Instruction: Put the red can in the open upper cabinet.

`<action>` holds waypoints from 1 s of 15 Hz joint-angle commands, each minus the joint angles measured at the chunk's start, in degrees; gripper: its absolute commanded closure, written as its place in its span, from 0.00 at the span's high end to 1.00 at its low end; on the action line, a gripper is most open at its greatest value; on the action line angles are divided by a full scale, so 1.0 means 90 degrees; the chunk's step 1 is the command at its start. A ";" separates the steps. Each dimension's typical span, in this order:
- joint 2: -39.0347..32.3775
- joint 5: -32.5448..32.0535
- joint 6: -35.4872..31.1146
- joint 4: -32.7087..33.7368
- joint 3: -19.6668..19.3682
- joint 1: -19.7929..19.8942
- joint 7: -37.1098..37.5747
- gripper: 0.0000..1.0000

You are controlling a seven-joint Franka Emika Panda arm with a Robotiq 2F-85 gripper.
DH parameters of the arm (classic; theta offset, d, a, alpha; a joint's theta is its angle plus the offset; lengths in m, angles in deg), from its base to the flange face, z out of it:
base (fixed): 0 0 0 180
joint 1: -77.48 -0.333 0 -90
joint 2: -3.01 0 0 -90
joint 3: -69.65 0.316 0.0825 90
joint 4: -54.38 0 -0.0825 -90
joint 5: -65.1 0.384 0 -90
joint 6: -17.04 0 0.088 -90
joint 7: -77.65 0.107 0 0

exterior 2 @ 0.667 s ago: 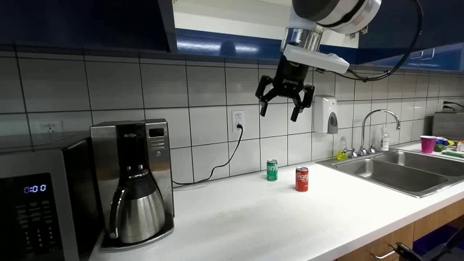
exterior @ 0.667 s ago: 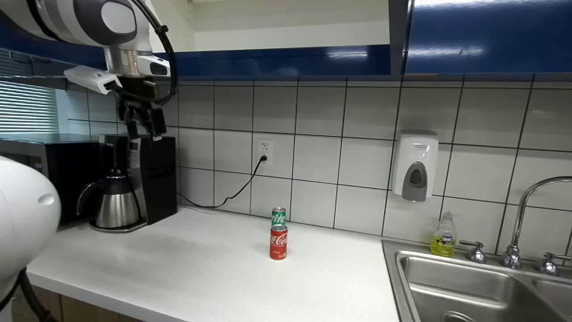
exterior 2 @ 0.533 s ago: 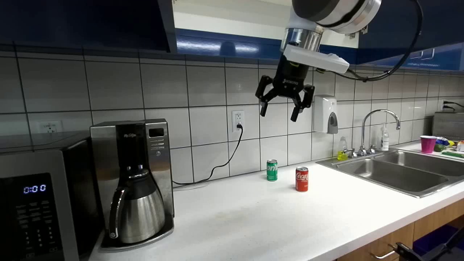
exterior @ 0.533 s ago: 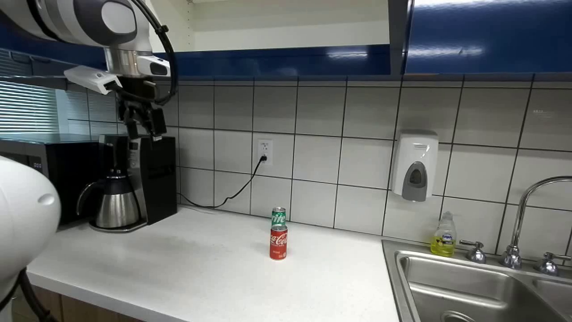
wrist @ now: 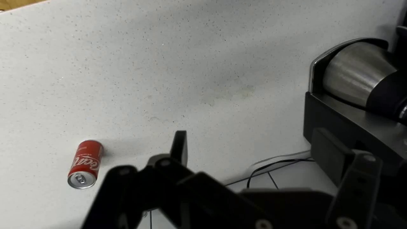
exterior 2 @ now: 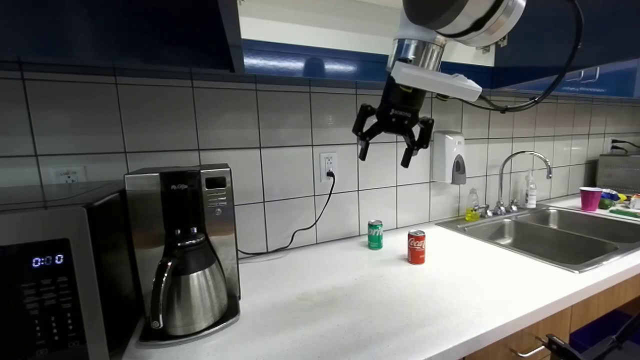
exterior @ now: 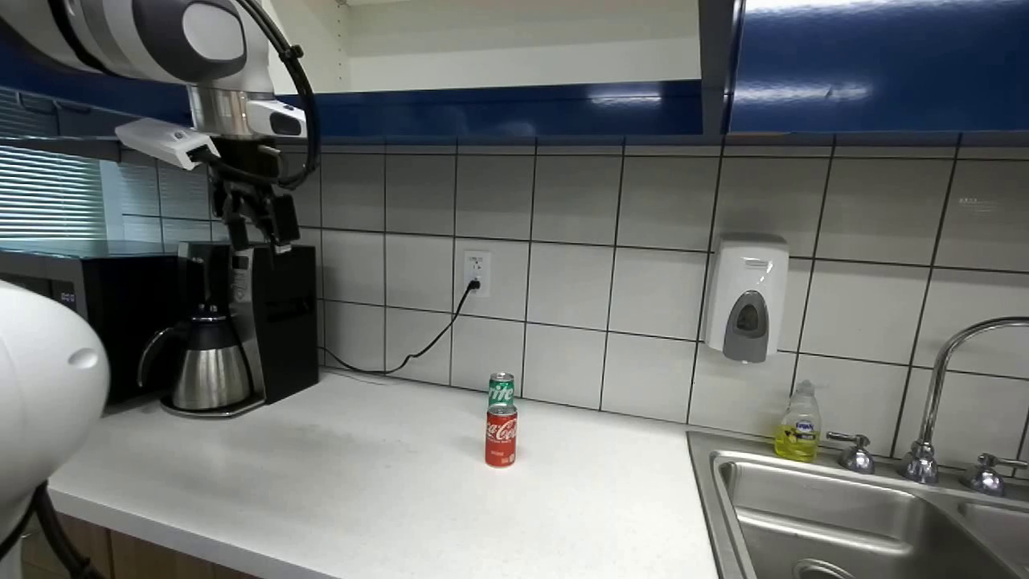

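Note:
The red can [exterior: 500,441] stands upright on the white counter in both exterior views [exterior 2: 416,247]. It also shows at the lower left of the wrist view [wrist: 85,163]. The open upper cabinet [exterior: 522,60] has a pale interior above a glossy dark blue lower edge; it shows in both exterior views [exterior 2: 310,27], with its upper part cut off. My gripper [exterior 2: 385,159] hangs below the cabinet, well above the counter and apart from the can. Its fingers are spread with nothing between them, as the wrist view [wrist: 254,143] shows.
A green can [exterior 2: 375,235] stands near the tiled wall, close to the red can. A coffee maker [exterior 2: 220,225] and microwave [exterior 2: 107,240] stand at one end of the counter. A sink [exterior: 812,498] and wall soap dispenser [exterior: 748,297] are toward the other end. A cord [exterior: 434,342] runs along the wall.

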 commanded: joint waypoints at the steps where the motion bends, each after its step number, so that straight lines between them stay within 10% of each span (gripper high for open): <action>1: -0.0001 -0.0003 0.0012 0.0009 -0.0002 0.0002 -0.0001 1.00; 15: -0.1064 -0.0449 -0.0938 -0.0172 -0.0546 0.0843 0.0001 1.00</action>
